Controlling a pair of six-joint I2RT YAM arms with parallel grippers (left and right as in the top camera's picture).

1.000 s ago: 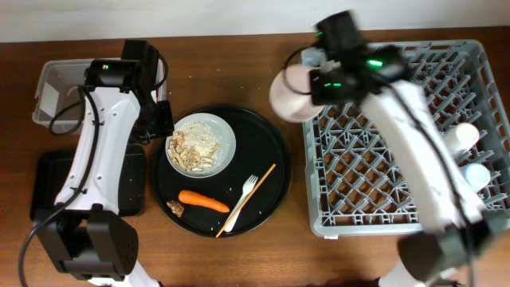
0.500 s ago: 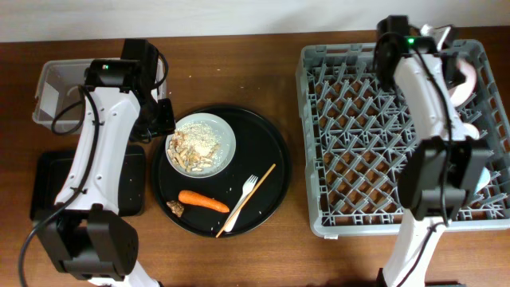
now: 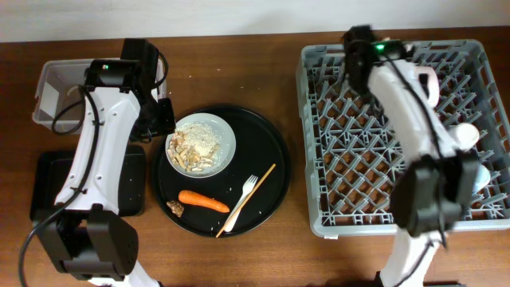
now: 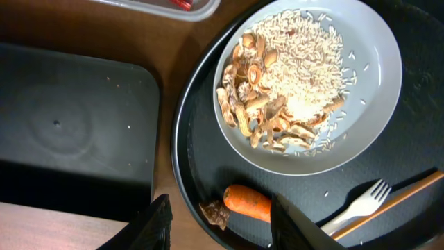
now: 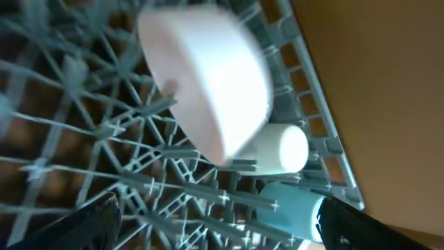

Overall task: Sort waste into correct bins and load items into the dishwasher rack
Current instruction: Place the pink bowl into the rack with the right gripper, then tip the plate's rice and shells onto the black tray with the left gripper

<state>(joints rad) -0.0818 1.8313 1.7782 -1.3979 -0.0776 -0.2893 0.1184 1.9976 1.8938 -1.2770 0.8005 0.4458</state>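
Note:
My left gripper (image 4: 222, 229) hangs open over the round tray's left rim, holding nothing; below its fingers lie the orange carrot (image 4: 246, 201) and a brown scrap (image 4: 215, 214). The white plate (image 4: 361, 90) carries rice (image 4: 305, 62) and brownish scraps (image 4: 253, 97). Fork (image 3: 241, 199) and wooden stick (image 3: 255, 191) lie on the tray. My right gripper (image 5: 222, 229) is open and empty above the dishwasher rack (image 3: 351, 215). The white bowl (image 5: 208, 90) rests tilted in the rack, beside the pale cup (image 5: 281, 149) and light-blue cup (image 5: 291, 208).
The clear tub (image 3: 56, 88) stands at the back left with a red wrapper (image 4: 182, 3) inside. The shallow black rectangular tray (image 3: 48, 187) lies in front of it. The large round black tray (image 3: 271, 159) sits between the bins and the rack.
My right gripper carried the bowl across the rack, opened and let it go near the back right, then swung back left. The left arm has not moved.

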